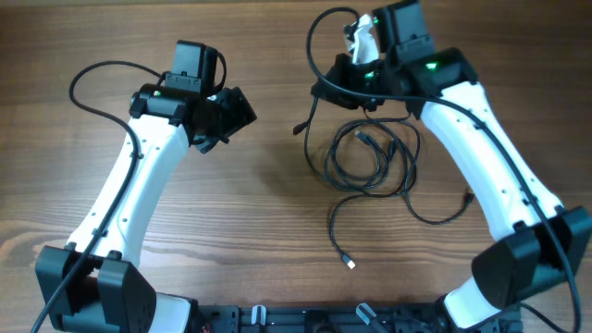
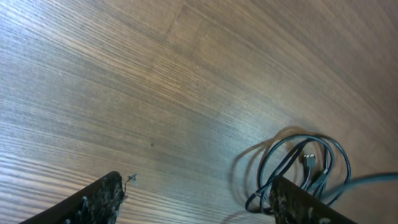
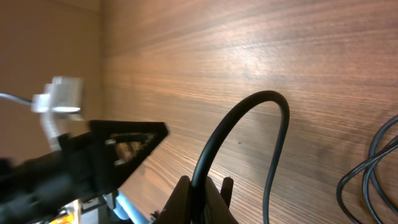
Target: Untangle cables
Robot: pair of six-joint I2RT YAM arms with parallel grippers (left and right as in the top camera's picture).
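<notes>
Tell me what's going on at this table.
Two robot arms are working on a tangle of thin black cords. The right gripper is shut on one black cable, which arches up off the table. The left gripper is open, holds nothing and hangs over bare wood beside the pile. The other cables lie in a loose, looped heap, not yet separated.

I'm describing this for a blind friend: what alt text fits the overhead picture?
Two white-and-black robot arms reach over a wooden table. The right gripper, shut, holds up one strand of the thin black cables that lie looped in a tangle below it. The left gripper hangs open over bare wood, apart from them.
</notes>
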